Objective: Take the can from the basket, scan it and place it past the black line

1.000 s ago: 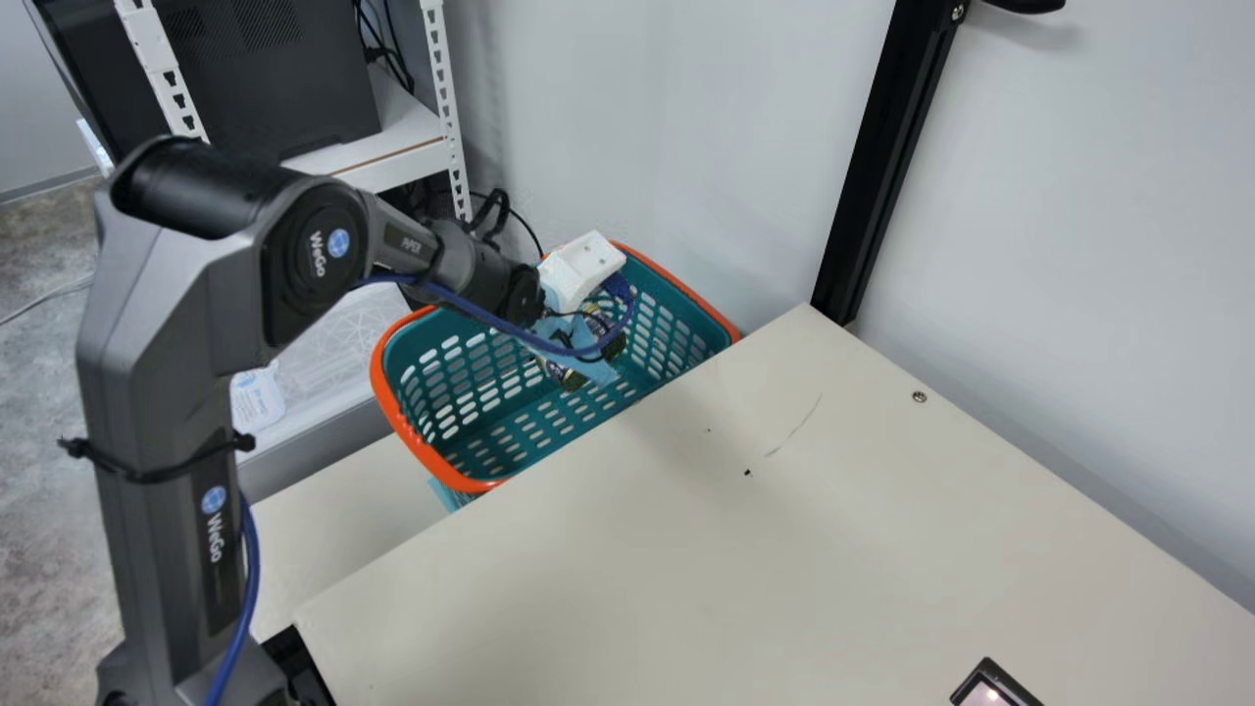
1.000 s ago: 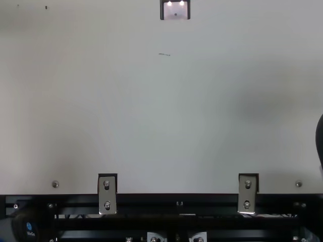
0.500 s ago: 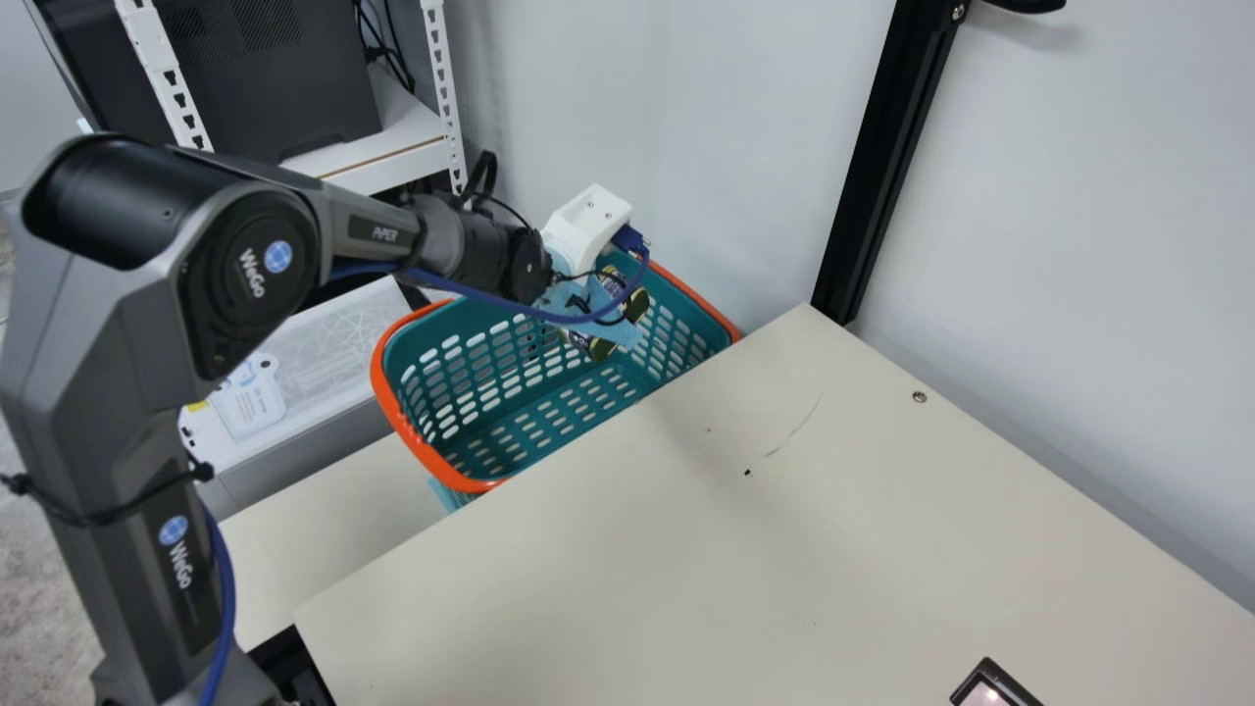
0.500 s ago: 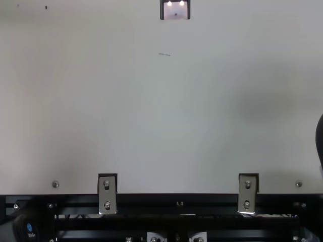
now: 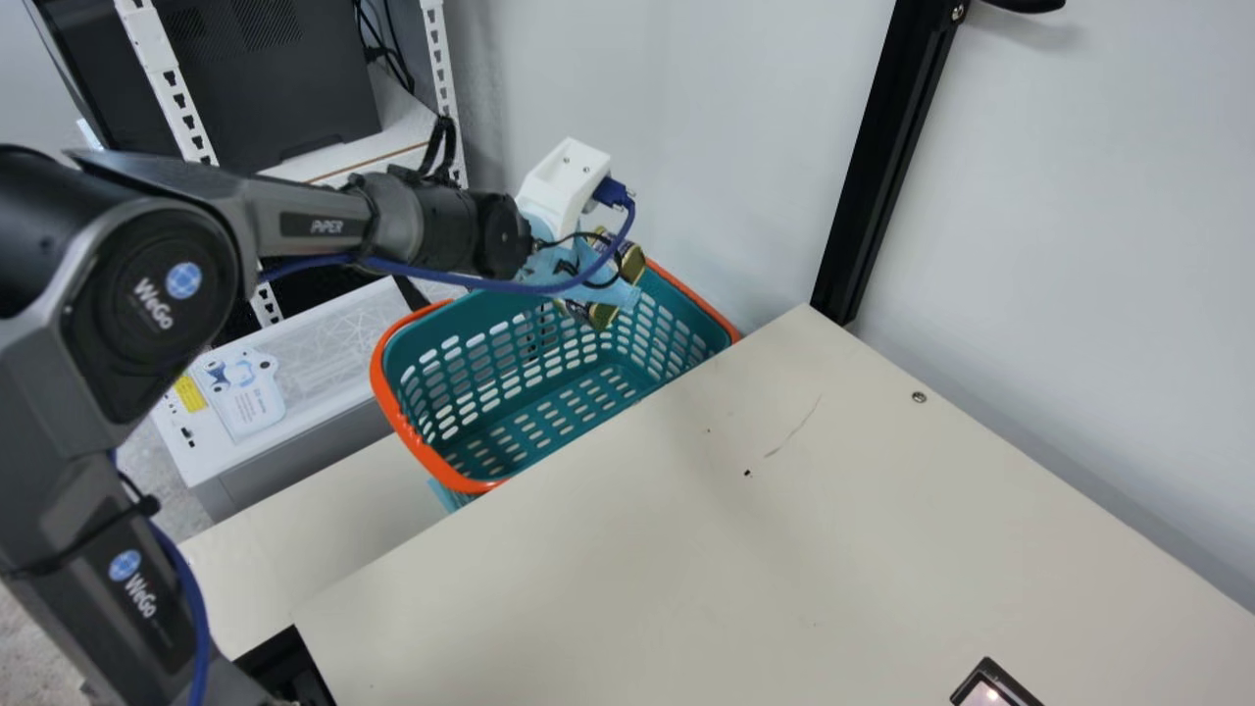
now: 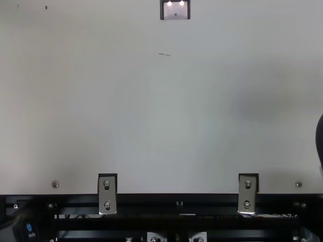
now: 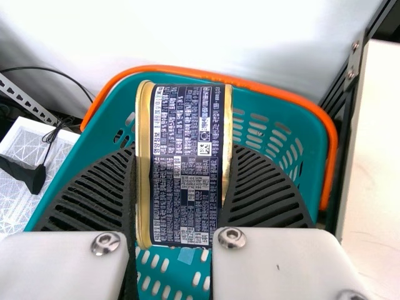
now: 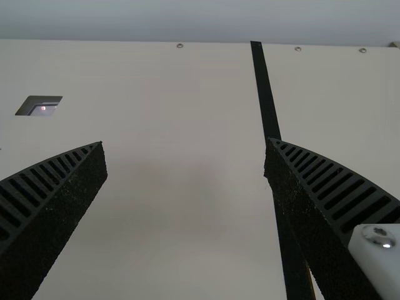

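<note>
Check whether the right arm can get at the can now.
Probably not: the left gripper holds the can over the basket, while the right gripper hangs open over the table near the black line.

In the main view, blue material and a cable hide the middle of the can (image 5: 632, 264) in my left hand (image 5: 600, 278), and in the left wrist view its finest print is too small for me to read. The tabletop (image 5: 706, 549) conceals the near side of the basket (image 5: 417, 441), while the bottom edge cuts off the scanner (image 5: 986, 695). One finger of my right hand (image 8: 186, 156) covers part of the black line (image 8: 267, 94).
</note>
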